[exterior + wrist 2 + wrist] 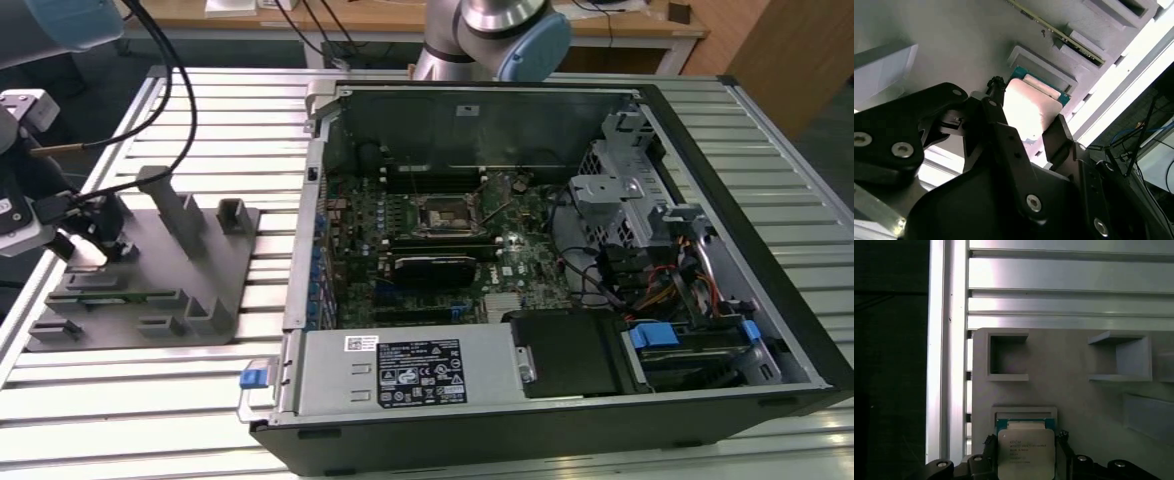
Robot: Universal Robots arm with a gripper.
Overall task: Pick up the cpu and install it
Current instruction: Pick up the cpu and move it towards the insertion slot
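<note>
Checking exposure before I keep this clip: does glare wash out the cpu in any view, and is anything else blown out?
Second wrist view: the cpu is washed to a pale glare. First wrist view: the cpu is evenly lit, its print visible, but the table slats glare white. Exterior view: even light, the computer case interior readable.

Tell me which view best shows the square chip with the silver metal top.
The first wrist view: the cpu faces the camera, silver top and green edge plain. In the second wrist view it is glare-washed, partly behind the black gripper. In the exterior view it is too small to tell.
</note>
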